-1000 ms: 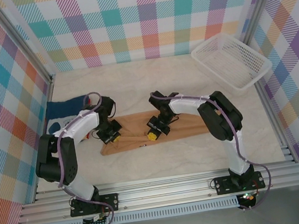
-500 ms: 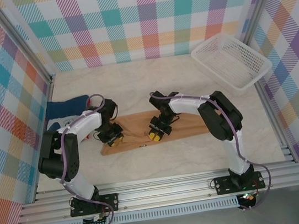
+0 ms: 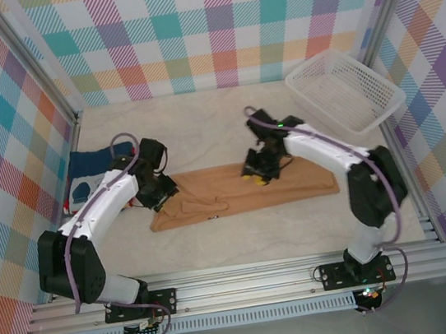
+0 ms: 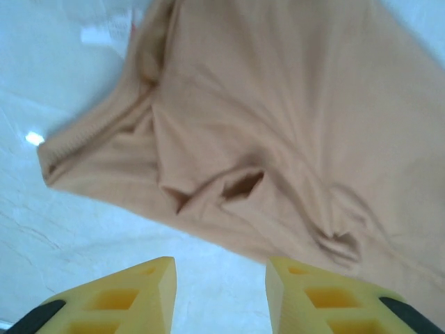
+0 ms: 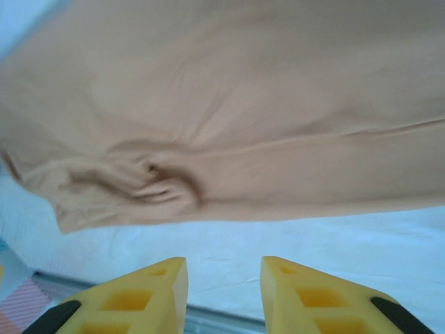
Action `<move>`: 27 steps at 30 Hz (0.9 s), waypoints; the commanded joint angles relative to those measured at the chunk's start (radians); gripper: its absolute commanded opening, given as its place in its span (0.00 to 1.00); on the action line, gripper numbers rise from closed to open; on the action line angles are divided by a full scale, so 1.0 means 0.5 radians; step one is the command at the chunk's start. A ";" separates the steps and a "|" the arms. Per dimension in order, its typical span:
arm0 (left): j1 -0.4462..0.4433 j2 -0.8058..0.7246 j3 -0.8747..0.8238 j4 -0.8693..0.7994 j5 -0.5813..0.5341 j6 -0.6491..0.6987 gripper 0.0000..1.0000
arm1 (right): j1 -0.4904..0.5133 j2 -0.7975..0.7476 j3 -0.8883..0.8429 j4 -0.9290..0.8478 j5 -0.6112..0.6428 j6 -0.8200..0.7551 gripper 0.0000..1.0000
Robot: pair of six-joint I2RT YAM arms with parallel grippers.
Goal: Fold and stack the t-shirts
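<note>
Navy t-shirt [image 3: 89, 162] bunched at far left of table [image 3: 201, 128], against wall. Left gripper [image 3: 157, 191] just right of it, yellow fingers [image 4: 118, 299] partly open, nothing held. Tan-orange t-shirt [image 3: 227, 193] lies as long folded strip across table middle, left end rumpled. Right gripper [image 3: 257, 172] over strip's far edge, jaws parted, empty. White mesh basket [image 3: 345, 90] in far right corner.

t-shirts: 2 total, so one tan-orange t-shirt [image 3: 243, 191] plus one navy t-shirt [image 3: 88, 163] just left of it
baskets: just 1 white mesh basket [image 3: 345, 92]
tools: 2, left tool [image 3: 158, 193] and right tool [image 3: 256, 169]
</note>
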 commanded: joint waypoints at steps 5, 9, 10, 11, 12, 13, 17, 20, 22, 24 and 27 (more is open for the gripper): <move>-0.047 0.225 -0.346 0.284 0.203 -0.351 0.28 | -0.613 0.017 -0.280 -0.001 0.306 -0.652 0.28; -0.033 0.344 -0.247 0.239 -0.017 -0.300 0.28 | -0.738 0.243 -0.187 -0.034 0.363 -0.727 0.28; -0.033 0.376 -0.219 0.239 -0.051 -0.277 0.28 | -0.750 0.300 -0.168 -0.042 0.382 -0.733 0.28; -0.033 0.408 -0.204 0.248 -0.061 -0.264 0.29 | -0.756 0.341 -0.154 -0.044 0.389 -0.740 0.29; -0.033 0.452 -0.187 0.256 -0.058 -0.249 0.29 | -0.753 0.394 -0.132 -0.068 0.405 -0.746 0.29; -0.033 0.505 -0.165 0.249 -0.068 -0.227 0.28 | -0.753 0.446 -0.111 -0.104 0.415 -0.743 0.30; -0.003 0.630 -0.043 0.198 -0.202 -0.135 0.26 | -0.754 0.510 -0.113 -0.201 0.423 -0.734 0.30; 0.092 0.736 0.143 0.187 -0.272 -0.040 0.27 | -0.751 0.475 -0.191 -0.246 0.380 -0.706 0.30; 0.145 0.896 0.362 0.161 -0.267 0.041 0.27 | -0.741 0.424 -0.267 -0.244 0.321 -0.668 0.30; 0.174 1.075 0.578 0.145 -0.261 0.120 0.26 | -0.717 0.370 -0.318 -0.259 0.302 -0.628 0.31; 0.208 1.355 0.983 0.119 -0.174 0.205 0.24 | -0.662 0.279 -0.414 -0.269 0.194 -0.519 0.31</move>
